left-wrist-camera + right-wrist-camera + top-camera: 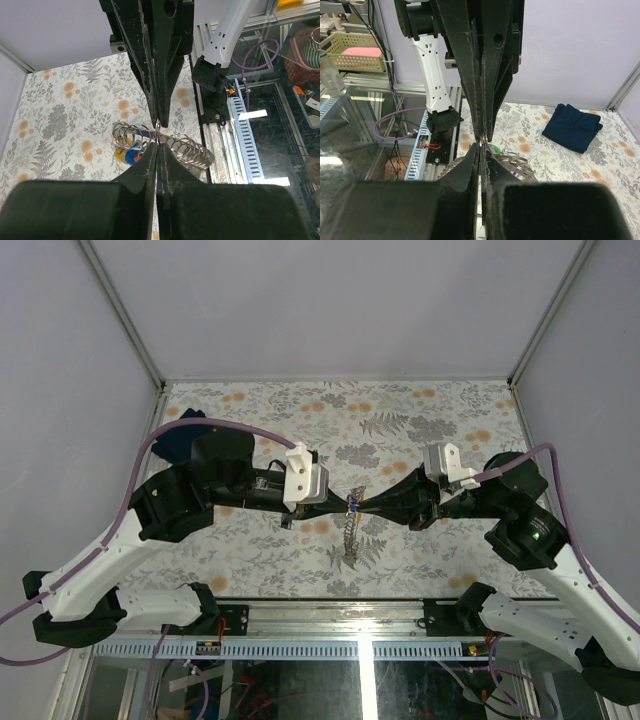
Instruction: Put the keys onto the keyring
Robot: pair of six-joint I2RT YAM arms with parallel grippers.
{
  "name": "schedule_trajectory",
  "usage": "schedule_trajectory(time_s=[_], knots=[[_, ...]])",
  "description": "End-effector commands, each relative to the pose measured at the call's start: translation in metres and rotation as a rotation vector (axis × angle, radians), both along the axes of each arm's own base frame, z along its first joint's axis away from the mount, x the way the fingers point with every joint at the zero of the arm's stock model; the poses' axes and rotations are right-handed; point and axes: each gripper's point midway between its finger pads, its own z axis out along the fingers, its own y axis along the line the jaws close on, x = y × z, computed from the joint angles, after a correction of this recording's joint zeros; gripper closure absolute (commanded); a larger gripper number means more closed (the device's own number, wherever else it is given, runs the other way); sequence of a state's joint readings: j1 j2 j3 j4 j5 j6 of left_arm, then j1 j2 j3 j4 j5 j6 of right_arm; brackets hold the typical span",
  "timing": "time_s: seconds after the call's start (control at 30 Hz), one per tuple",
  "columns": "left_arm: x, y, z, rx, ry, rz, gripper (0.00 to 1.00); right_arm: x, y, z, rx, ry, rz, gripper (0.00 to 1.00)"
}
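Both grippers meet tip to tip above the middle of the table. A thin silvery keyring stands between the tips. My left gripper is shut on it from one side and my right gripper is shut on it from the other. In the top view the left gripper and right gripper nearly touch. The keys, with yellow, blue and red tags, hang just below the ring, and a green tag shows in the right wrist view. A short chain of small rings dangles down with them.
A dark blue folded cloth lies at the far left of the floral table, beside the left arm. White walls close the far side and both sides. A metal rail runs along the near edge by the arm bases.
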State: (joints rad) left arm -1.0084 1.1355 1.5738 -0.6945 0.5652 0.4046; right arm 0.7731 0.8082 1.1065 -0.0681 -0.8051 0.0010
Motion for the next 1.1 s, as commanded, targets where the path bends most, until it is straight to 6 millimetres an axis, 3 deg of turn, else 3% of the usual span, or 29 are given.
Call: schedule_trajectory(time_s=[0.0, 0.47, 1.07], knots=[[0.001, -0.002, 0.012, -0.049, -0.028, 0.002, 1.00, -0.009, -0.007, 0.032, 0.107, -0.087, 0.009, 1.00], [0.000, 0.000, 0.016, -0.088, -0.052, 0.005, 1.00, -0.015, -0.014, 0.051, 0.193, -0.096, -0.002, 1.00], [0.004, -0.003, 0.017, -0.122, -0.059, 0.019, 1.00, -0.005, -0.017, 0.067, 0.371, -0.019, -0.054, 1.00]])
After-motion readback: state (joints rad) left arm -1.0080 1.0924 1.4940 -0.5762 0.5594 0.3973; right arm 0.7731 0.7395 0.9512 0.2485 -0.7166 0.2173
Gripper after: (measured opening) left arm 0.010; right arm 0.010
